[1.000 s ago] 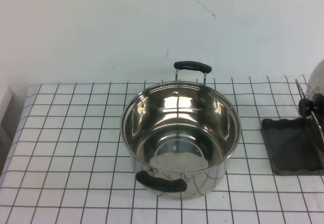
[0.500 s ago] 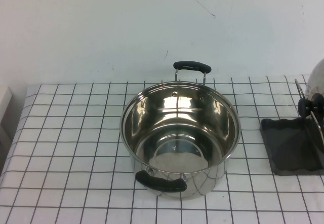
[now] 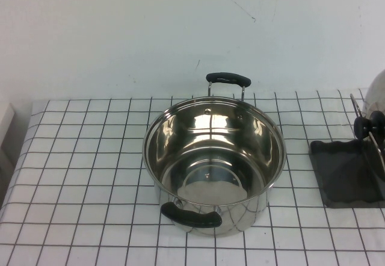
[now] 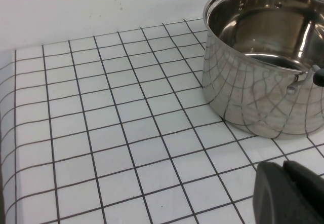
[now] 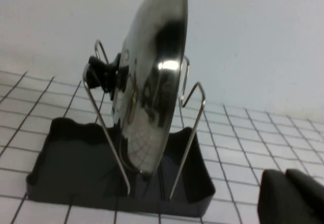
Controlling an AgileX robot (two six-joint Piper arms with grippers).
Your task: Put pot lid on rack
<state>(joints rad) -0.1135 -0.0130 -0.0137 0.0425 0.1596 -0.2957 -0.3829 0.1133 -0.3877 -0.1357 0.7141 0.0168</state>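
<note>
Change: nothing shifted across the last second.
Pot lid [image 5: 152,97]: stood on edge in the rack [image 5: 190,107], unheld; task looked finished.
Left gripper [image 4: 291,191]: well above the bench [image 4: 101,133]; shut, empty.
Right gripper [image 5: 293,198]: beside the rack; likewise shut, empty.

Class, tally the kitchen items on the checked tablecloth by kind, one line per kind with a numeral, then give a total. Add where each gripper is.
Shiny steel pot with two black handles: 1
Domed mirror-steel pot lid with black knob: 1, upright in the rack
Silver wire rack over dark grey tray: 1
Total: 3
Left gripper: near the pot.
Right gripper: near the rack.
</note>
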